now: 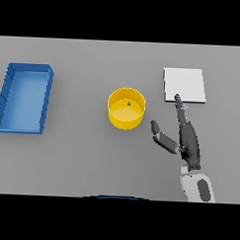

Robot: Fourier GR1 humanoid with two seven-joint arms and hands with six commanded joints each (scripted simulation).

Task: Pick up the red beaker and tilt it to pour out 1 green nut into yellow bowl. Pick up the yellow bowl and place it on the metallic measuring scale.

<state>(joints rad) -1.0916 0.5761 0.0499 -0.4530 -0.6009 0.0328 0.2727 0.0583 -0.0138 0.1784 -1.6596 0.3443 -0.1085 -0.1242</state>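
The yellow bowl (126, 109) stands upright at the table's middle, with a small green nut (128, 103) lying inside it. To its right lies the metallic measuring scale (185, 85), a flat pale square. My right hand (188, 139) is open between them, fingers stretched toward the scale's near edge and thumb spread toward the bowl; it touches neither the bowl nor the nut. No red beaker is in view. My left hand does not show.
A blue rectangular tray (24, 98) rests at the far left of the grey table, well away from the bowl.
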